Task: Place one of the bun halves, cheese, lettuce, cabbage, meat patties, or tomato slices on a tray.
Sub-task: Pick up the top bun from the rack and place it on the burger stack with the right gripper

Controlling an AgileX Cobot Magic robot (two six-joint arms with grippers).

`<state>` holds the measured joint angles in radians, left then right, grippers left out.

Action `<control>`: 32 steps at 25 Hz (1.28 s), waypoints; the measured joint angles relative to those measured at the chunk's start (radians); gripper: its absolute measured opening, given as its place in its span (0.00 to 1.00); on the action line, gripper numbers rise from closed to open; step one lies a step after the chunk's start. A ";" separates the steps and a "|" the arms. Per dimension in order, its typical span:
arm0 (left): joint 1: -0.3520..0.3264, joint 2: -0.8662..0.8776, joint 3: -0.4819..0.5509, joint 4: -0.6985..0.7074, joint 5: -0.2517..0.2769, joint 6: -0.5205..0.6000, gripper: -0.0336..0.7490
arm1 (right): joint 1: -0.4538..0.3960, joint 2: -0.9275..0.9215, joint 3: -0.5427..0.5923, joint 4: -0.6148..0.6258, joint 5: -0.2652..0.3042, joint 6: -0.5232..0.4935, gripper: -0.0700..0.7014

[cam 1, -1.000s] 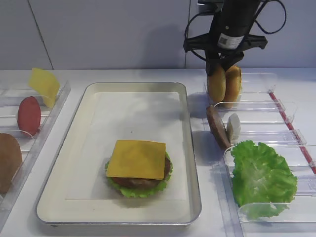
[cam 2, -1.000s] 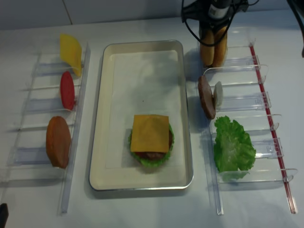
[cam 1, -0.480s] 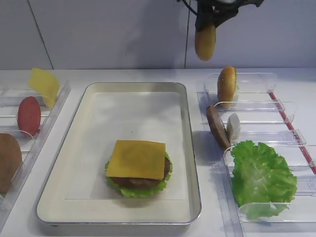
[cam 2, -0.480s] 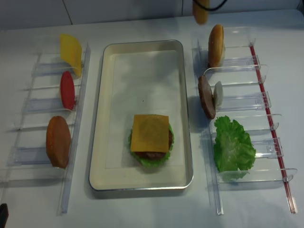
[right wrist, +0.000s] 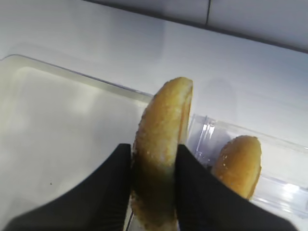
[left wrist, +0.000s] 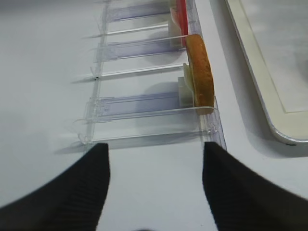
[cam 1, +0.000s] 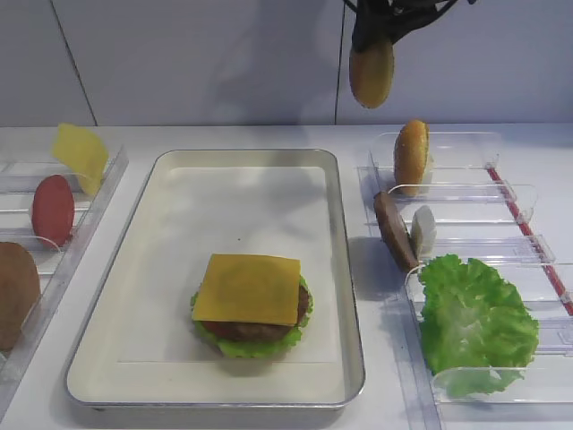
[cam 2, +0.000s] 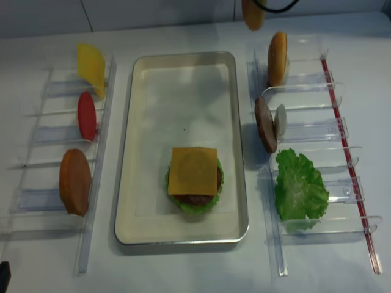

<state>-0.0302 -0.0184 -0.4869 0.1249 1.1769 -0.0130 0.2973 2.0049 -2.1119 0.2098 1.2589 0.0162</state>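
High above the table's far right, my right gripper (right wrist: 154, 192) is shut on a sesame-dotted bun half (cam 1: 372, 72), held on edge. It hangs left of and above a second bun half (cam 1: 412, 157) standing in a clear holder. The silver tray (cam 1: 242, 206) lies below and to the left, carrying a stack of lettuce, patty and a cheese slice (cam 1: 248, 288). My left gripper (left wrist: 156, 192) is open over bare table, just in front of the left holders and a brown bun half (left wrist: 199, 72).
Clear holders on the right keep a meat patty (cam 1: 394, 231) and a lettuce leaf (cam 1: 474, 318). The holders on the left keep a cheese slice (cam 1: 79, 154), a tomato slice (cam 1: 52, 209) and a brown bun half (cam 1: 13, 291). A wall stands close behind.
My right gripper has lifted the bun half up out of its holder, leaving the other bun half there, then drifted slightly left. The left arm has not moved.
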 joint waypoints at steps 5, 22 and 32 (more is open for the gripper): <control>0.000 0.000 0.000 0.000 0.000 0.000 0.57 | 0.000 -0.140 0.199 0.036 0.000 -0.067 0.40; 0.000 0.000 0.000 0.000 0.000 0.000 0.57 | 0.000 -0.661 0.921 0.336 -0.175 -0.265 0.40; 0.000 0.000 0.000 0.000 0.000 0.000 0.57 | 0.000 -0.760 1.208 0.749 -0.264 -0.512 0.40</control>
<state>-0.0302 -0.0184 -0.4869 0.1249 1.1769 -0.0130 0.2973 1.2453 -0.9036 0.9586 0.9951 -0.4960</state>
